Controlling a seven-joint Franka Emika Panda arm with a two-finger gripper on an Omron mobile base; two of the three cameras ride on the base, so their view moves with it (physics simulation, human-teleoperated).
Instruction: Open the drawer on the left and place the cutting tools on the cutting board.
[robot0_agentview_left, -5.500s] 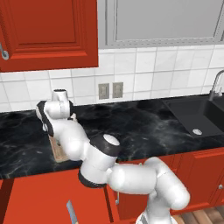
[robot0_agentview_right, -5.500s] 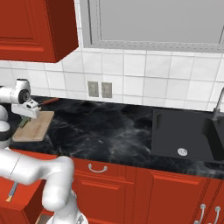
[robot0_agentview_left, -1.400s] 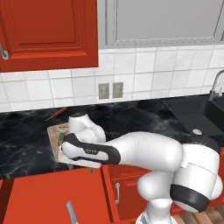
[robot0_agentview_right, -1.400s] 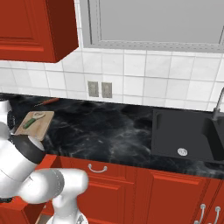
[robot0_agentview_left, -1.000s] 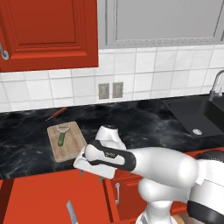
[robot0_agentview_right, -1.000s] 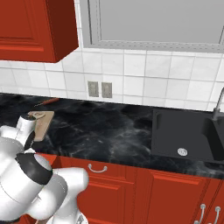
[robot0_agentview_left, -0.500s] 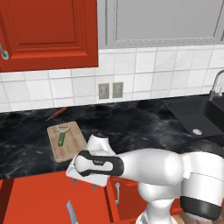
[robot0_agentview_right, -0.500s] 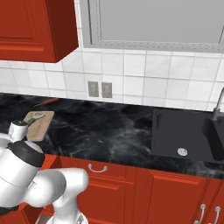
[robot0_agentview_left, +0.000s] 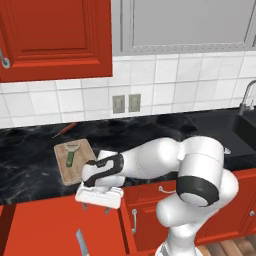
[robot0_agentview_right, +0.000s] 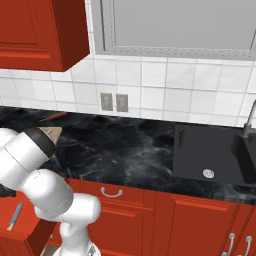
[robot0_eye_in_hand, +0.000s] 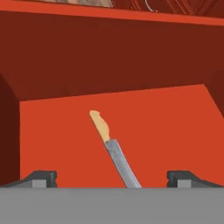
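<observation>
One cutting tool is left for me — the knife, lying flat on the red floor of the open drawer. The peeler already rests on the cutting board, up on the tabletop behind and above my claw.

My claw hangs over the drawer with its fingertips spread wide and nothing between them. The knife lies straight ahead of it, between the two tips: the grey blade runs toward me, the orange-tan handle points away toward the drawer's front panel.

I judge it light, stiff and thin — a smooth blade that could slip or pivot if pinched near its tip. Better to take it across the handle, or just where handle meets blade, coming straight down so the fingers straddle it.
</observation>
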